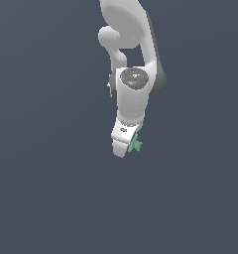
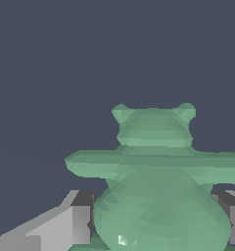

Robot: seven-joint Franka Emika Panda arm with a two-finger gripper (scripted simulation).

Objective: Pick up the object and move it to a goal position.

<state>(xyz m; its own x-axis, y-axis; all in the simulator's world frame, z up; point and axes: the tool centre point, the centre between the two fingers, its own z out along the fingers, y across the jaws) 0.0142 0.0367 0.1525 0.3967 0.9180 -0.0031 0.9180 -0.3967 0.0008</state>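
Holding the object [image 2: 161, 196] between its two fingers [image 2: 73, 223], the gripper [image 1: 125, 148] is closed on it: in the wrist view one grey finger presses on each side of the wide lower body, so the jaws are only as far apart as this body is thick. The object is pale green and looks like a small figure, with a round lower part, two arms stretched out sideways and a head with two small bumps (like ears). Its long axis goes from the round body to the head, and the head end points sideways out from between the fingers, toward the top of the wrist view. The stretched arms lie across this axis, along the line from one finger to the other.

In the exterior view the gripper hangs under the white arm [image 1: 133, 94] and points down, leaning a little toward the exterior view's left. The object shows there only as a small spiky green piece at the fingertips, on the exterior view's right side of the gripper; most of it is hidden by the white hand.

Around the gripper only the flat dark blue-grey background [image 1: 41, 173] can be seen. By count: one arm, one gripper with two fingers, one green object.
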